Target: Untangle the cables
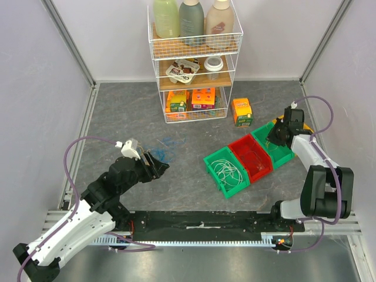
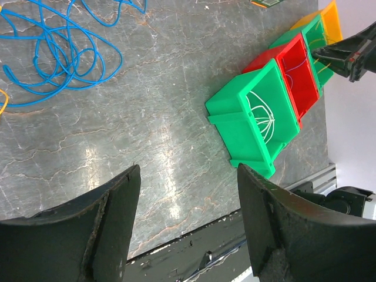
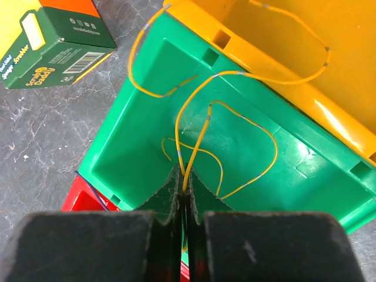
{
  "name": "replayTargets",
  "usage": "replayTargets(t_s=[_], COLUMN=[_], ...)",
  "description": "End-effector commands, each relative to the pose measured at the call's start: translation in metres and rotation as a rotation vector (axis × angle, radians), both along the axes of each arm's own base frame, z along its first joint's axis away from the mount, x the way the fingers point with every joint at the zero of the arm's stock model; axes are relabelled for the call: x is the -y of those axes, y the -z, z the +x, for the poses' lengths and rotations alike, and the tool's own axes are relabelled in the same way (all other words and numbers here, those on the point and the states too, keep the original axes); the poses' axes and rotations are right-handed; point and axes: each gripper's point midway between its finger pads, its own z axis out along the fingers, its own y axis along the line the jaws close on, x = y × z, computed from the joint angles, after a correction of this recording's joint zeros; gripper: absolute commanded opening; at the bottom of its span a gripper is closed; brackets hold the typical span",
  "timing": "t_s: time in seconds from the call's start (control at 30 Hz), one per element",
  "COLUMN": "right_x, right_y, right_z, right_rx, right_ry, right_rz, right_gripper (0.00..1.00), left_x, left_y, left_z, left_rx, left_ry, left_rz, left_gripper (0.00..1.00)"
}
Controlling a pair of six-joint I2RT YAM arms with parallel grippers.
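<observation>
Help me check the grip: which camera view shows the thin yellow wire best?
Right wrist view: the thin yellow wire loops large over the green plastic bin, pinched in the shut right gripper. Left wrist shows faint distant strands; top external, almost nothing.

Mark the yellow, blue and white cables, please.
thin yellow cable (image 3: pixel 198 147): right wrist view, straight rising strand.
thin blue cable (image 2: pixel 59 56): left wrist view, tangled loops.
thin white cable (image 2: pixel 265 120): left wrist view, loop crossing.

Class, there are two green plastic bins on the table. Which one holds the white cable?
The green plastic bin at the row's end, beside the red bin, with the white cable inside. The other green bin holds a yellow cable.
</observation>
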Motion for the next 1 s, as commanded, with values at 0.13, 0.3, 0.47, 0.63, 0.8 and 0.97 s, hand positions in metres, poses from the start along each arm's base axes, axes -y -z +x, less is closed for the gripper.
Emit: replayTargets(t_s=[0.13, 0.3, 0.47, 0.63, 0.8, 0.97], right_x=[0.003, -0.005, -0.009, -0.022, -0.025, -0.013], right_y=[-0.024, -0.071, -0.105, -0.117, -0.115, -0.097], right_z=[0.007, -0.002, -0.022, -0.036, -0.044, -0.049], right_rx=[0.093, 0.177, 0.221, 0.243, 0.236, 0.171], right_ry=[-0.043, -0.065, -0.035, 0.003, 0.030, 0.134], right_rz=[-0.070, -0.181, -0.143, -0.032, 0.036, 0.037], right_gripper=[0.08, 0.03, 0.00, 0.00, 0.00, 0.00], left_x=[0.009, 0.013, 0.016, 0.017, 0.014, 0.010], left_y=[-0.006, -0.005, -0.002, -0.002, -0.002, -0.004], left_z=[0.003, 0.005, 0.005, 0.004, 0.001, 0.000], left_rx=[0.028, 0.021, 0.012, 0.009, 0.015, 0.026], left_ry=[0.026, 0.035, 0.041, 0.048, 0.048, 0.037], left_rz=[-0.024, -0.036, -0.039, -0.048, -0.043, -0.044], left_gripper=[0.73, 0.73, 0.73, 0.73, 0.73, 0.73])
